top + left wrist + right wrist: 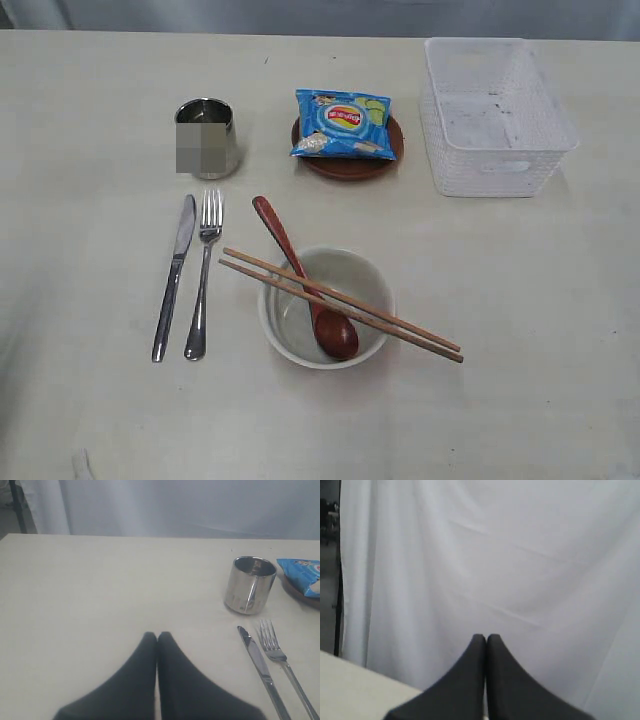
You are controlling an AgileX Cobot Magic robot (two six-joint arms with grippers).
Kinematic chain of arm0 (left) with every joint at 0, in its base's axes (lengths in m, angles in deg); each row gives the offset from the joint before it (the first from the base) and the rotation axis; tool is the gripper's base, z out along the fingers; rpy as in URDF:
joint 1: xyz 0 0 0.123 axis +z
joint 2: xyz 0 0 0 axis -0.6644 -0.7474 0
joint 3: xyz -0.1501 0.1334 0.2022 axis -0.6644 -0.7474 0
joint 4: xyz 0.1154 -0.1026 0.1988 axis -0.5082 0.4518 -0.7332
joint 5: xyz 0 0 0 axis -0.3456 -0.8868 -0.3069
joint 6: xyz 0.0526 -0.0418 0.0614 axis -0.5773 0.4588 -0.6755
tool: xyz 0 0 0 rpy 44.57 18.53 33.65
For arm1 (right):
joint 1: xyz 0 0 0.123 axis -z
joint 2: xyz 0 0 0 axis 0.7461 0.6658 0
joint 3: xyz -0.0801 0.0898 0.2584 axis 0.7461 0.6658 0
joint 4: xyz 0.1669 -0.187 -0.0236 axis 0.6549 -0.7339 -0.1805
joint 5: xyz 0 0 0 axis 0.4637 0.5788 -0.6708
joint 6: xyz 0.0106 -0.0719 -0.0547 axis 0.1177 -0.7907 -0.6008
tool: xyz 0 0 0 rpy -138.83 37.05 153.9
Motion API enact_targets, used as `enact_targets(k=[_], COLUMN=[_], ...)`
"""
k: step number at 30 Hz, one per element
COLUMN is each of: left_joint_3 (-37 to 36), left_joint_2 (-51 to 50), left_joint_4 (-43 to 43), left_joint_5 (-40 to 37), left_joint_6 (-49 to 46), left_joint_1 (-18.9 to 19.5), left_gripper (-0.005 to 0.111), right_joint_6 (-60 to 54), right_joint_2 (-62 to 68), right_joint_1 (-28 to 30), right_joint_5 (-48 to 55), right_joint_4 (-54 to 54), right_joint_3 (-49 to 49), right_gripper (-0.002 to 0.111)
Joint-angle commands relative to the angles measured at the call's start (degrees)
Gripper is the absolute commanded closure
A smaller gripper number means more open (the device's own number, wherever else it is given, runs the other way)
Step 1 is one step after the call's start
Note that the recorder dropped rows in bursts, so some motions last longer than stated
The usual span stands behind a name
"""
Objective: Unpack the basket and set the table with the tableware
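Observation:
The white perforated basket (495, 112) stands at the back right of the beige table (90, 200) with nothing inside it. The steel cup (208, 137) is at the back left, with the knife (174, 274) and fork (203, 272) side by side in front of it. The cream bowl (285, 318) holds the reddish-brown spoon (300, 280), and two chopsticks (400, 328) lie across its rim. A blue chip bag (342, 123) rests on the small brown plate (352, 165). Neither gripper shows in the exterior view. My left gripper (158, 636) is shut, left of the knife (260, 665), fork (282, 660) and cup (250, 584). My right gripper (486, 638) is shut, facing a white curtain.
A white curtain (520, 555) hangs behind the table's far edge. A table corner (350, 685) shows in the right wrist view. Bare tabletop lies at the left, front and right of the place setting.

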Motion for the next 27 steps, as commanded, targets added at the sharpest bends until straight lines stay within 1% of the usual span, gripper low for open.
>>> enact_targets(k=[1, 9, 15, 19, 20, 21, 27], left_joint_3=[-0.22, -0.22, -0.22, -0.22, -0.22, -0.22, -0.22], left_joint_2=[0.24, 0.24, 0.24, 0.24, 0.24, 0.24, 0.24], left_joint_4=[0.04, 0.04, 0.04, 0.04, 0.04, 0.04, 0.04], left_joint_5=[0.49, 0.49, 0.49, 0.49, 0.49, 0.49, 0.49], left_joint_6=[-0.19, -0.19, -0.19, -0.19, -0.19, -0.19, -0.19], left_joint_1=[0.17, 0.17, 0.17, 0.17, 0.17, 0.17, 0.17], left_gripper=[0.107, 0.107, 0.107, 0.107, 0.107, 0.107, 0.107], right_joint_6=[3.34, 3.23, 3.23, 3.23, 3.23, 3.23, 3.23], right_joint_2=[-8.42, -23.92, -29.94, -30.02, -29.41, -29.53, -36.52], right_joint_1=[-0.11, -0.11, -0.87, 11.02, 13.81, 13.8, 13.95], right_joint_5=[2.22, 1.97, 1.8, 0.16, -4.22, -6.13, -6.12], right_joint_4=[2.44, 2.44, 2.44, 2.44, 2.44, 2.44, 2.44], right_joint_3=[0.3, 0.3, 0.39, 2.1, 6.2, 9.08, 26.69], right_gripper=[0.108, 0.108, 0.108, 0.108, 0.108, 0.108, 0.108])
